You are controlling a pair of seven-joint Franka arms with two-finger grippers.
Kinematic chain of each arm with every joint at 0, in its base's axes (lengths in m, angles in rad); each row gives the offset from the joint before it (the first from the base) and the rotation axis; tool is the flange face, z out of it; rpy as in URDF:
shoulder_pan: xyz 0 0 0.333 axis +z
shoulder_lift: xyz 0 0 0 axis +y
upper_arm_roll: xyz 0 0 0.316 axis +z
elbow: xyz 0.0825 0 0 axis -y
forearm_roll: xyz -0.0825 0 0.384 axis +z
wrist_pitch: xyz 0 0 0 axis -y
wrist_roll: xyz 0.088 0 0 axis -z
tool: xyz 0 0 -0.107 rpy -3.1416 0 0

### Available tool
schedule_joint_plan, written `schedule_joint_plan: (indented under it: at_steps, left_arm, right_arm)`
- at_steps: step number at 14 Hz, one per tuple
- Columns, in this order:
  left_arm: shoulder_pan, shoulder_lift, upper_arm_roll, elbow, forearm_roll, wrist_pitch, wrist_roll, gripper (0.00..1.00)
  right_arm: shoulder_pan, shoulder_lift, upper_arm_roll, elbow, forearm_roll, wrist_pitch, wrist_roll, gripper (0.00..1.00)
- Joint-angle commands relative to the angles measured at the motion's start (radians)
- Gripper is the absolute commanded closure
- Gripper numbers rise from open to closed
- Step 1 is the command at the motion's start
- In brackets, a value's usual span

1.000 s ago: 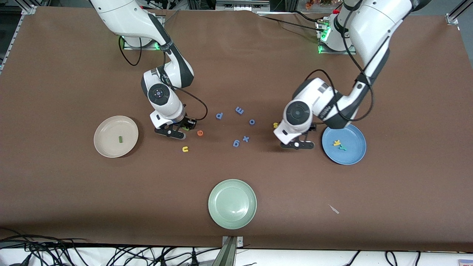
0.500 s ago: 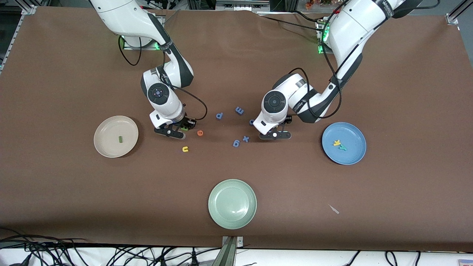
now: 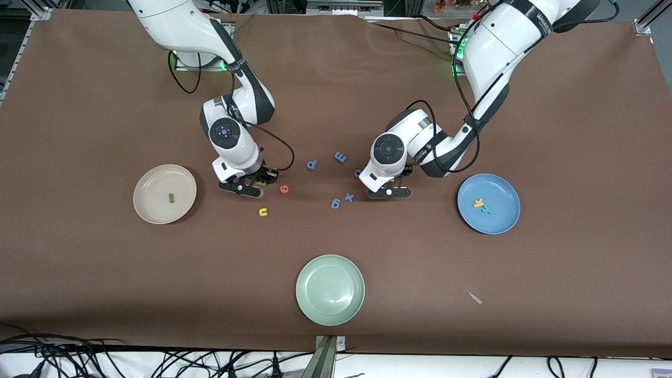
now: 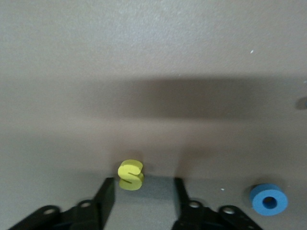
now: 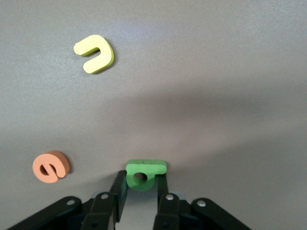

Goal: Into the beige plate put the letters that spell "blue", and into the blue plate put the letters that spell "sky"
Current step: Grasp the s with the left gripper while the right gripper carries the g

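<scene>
Pinching the green b (image 5: 145, 172) beside the orange e (image 5: 51, 166) for the beige plate (image 3: 147, 210), the right end effector (image 5: 139, 191) is clamped, while the left end effector (image 4: 144, 194) straddles the yellow s (image 4: 131, 175), jaws apart.

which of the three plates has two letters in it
The blue plate, toward the left arm's end; the beige plate holds one, the green plate none.

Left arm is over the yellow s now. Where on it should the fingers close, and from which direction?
Come straight down from above. The yellow s lies flat on the table, between the left gripper fingers and close to one of them, so centre it first. Then close across its narrow width, on the two outer curved edges. Flat foam offers only its thin sides, so the fingers probably need to reach table level.
</scene>
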Motion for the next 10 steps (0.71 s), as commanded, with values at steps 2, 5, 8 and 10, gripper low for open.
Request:
schedule_joint_plan:
  at_steps: [2, 5, 8, 10]
  left_arm:
    - [0.005, 0.004, 0.012, -0.011, -0.012, 0.007, -0.007, 0.98]
    - [0.011, -0.013, 0.021, -0.002, -0.012, -0.022, -0.004, 1.00]
    - [0.028, -0.065, 0.032, 0.006, -0.009, -0.094, 0.016, 1.00]
    - [0.024, -0.059, 0.032, 0.029, -0.011, -0.094, 0.018, 0.50]
  right_arm:
    - [0.007, 0.007, 0.001, -0.009, 0.008, 0.035, -0.012, 0.74]
    - [0.005, 0.004, 0.001, 0.013, 0.008, 0.023, -0.021, 0.80]
    - [0.005, -0.001, -0.001, 0.017, 0.008, 0.007, -0.021, 0.81]
    - [0.005, -0.005, -0.002, 0.033, 0.010, -0.013, -0.024, 0.81]
